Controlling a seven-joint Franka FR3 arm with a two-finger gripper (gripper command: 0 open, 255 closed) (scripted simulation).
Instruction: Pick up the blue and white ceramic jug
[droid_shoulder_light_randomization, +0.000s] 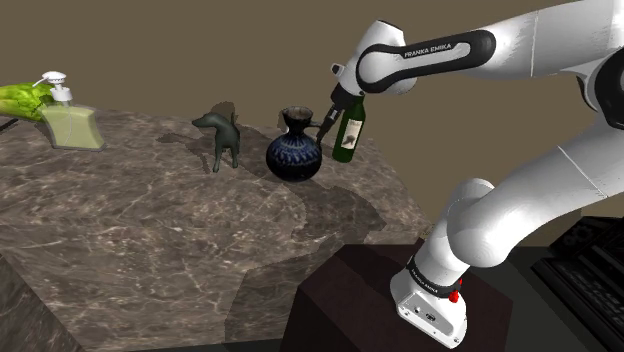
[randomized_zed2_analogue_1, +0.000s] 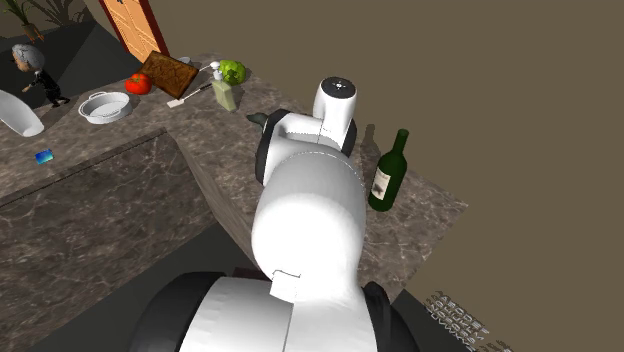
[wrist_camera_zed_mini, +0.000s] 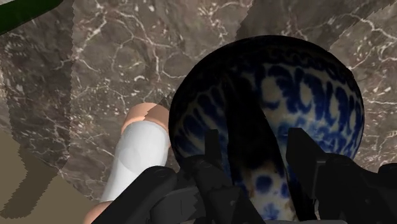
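A round blue and white patterned jug stands upright on the brown marble counter, near its back right corner in the shoulder view. My black gripper comes in from that view's right at the jug's neck. In the wrist view the jug bulges just beyond my gripper. The two fingers clasp its dark upper part between them. The jug's base rests on the counter.
A green wine bottle stands close behind my hand. A dark dog figurine is left of the jug, and a soap dispenser at the far left. Bowl, tomato and lettuce lie farther along the counter.
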